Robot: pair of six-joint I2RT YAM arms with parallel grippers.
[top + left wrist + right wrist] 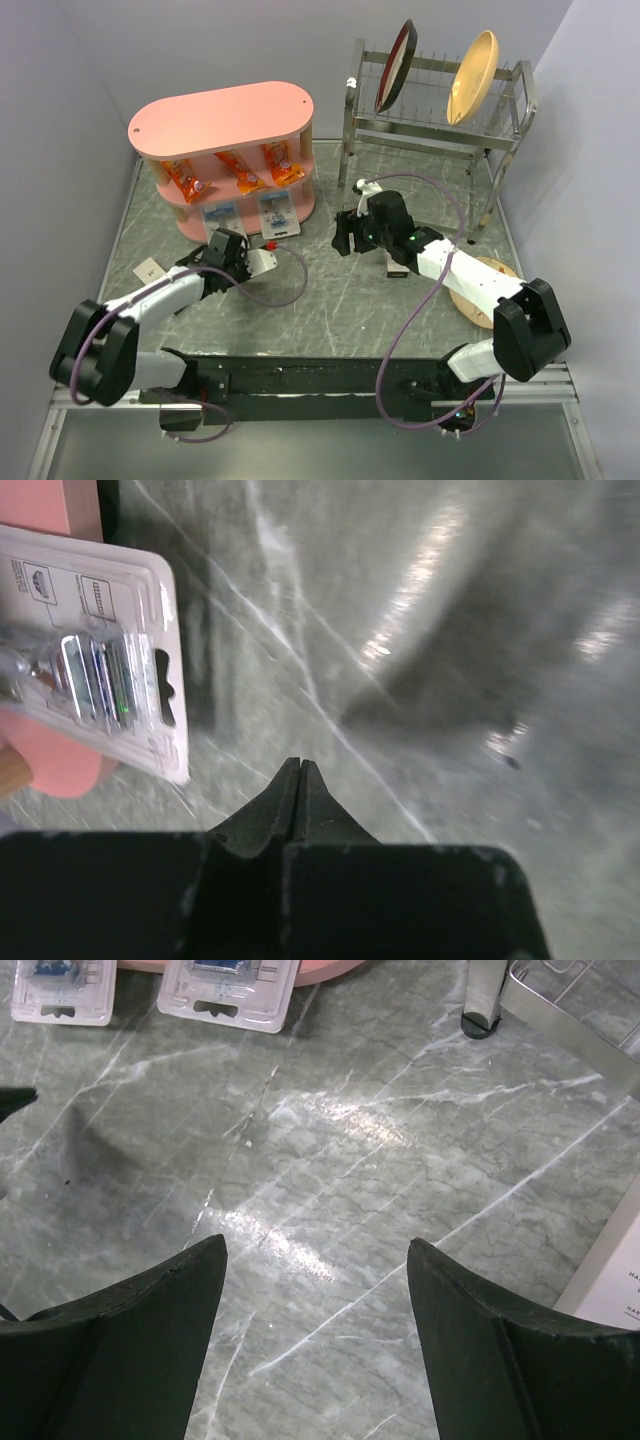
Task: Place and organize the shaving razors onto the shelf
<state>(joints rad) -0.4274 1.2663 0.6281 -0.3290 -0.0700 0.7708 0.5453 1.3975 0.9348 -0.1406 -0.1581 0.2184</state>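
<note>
Two shaving razors, flat clear packs [222,215] [278,212], stand side by side on the bottom board of the pink shelf [220,115]. The right wrist view shows both packs [60,990] [230,990] at its top edge. My left gripper [266,250] [300,763] is shut and empty, low over the marble floor just in front of the shelf; both razor packs stand ahead of it, apart from it. My right gripper [345,235] [316,1242] hangs open over bare marble to the right of the shelf, holding nothing.
Orange snack packets [240,172] fill the shelf's middle board. A metal dish rack [430,125] with a dark plate [395,50] and a yellow plate [472,62] stands at the back right. A round wooden board [485,290] lies under the right arm. A small white card [148,268] lies at the left.
</note>
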